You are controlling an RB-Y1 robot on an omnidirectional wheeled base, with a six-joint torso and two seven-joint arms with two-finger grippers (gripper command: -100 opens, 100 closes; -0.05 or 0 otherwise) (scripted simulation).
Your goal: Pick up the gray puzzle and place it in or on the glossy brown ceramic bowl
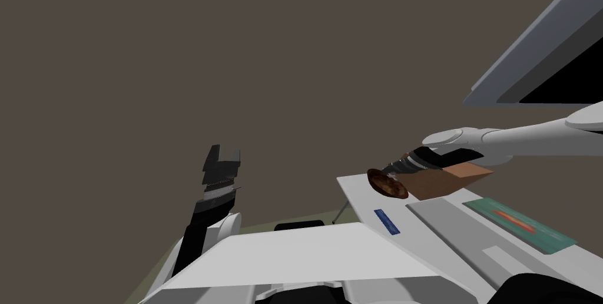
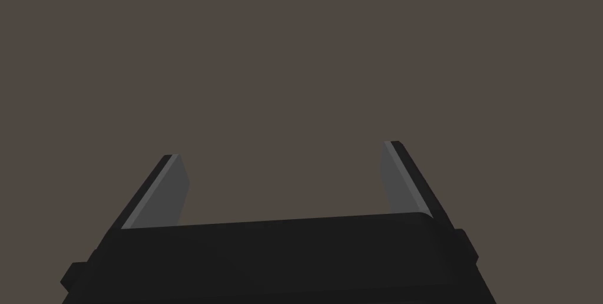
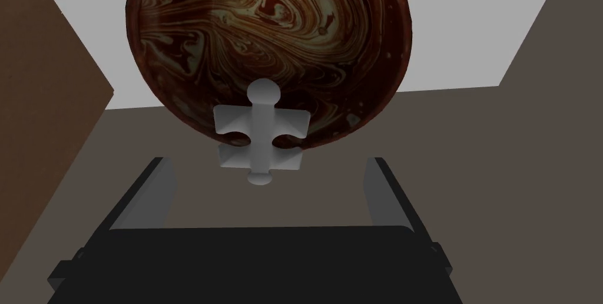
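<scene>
Looking down from the head, a white counter (image 1: pixel 453 230) runs along the right side before a plain brown-grey wall (image 1: pixel 176 53). On it lie a small blue strip (image 1: pixel 387 222) and a teal card (image 1: pixel 518 224) with an orange band, and a brown box (image 1: pixel 450 179) stands near the far corner. The bowl (image 1: pixel 387 183) sits at that corner, just beside the box, and the right arm (image 1: pixel 530 138) reaches in from the right, bringing the right jaws up to the bowl. A grey window frame (image 1: pixel 530 41) edging a black area slants across the upper right. The left arm (image 1: pixel 203 224) holds the left jaws raised, well apart from the counter. From the left wrist, the left jaws are open, their grey fingers (image 2: pixel 168 191) spread wide before a flat brown-grey surface. From the right wrist, the bowl (image 3: pixel 271 41) is glossy dark brown with cream marbled swirls, on the counter's edge with the box close at one side. The puzzle (image 3: pixel 261 135) is a single pale grey jigsaw piece, plain and matte, with a round knob at each end and notches in its sides. It overlaps the bowl's near rim, just beyond the fingertips and midway between them. The right jaws are open, each finger (image 3: pixel 159 191) standing clear of the piece; whether the piece rests on the rim cannot be told.
</scene>
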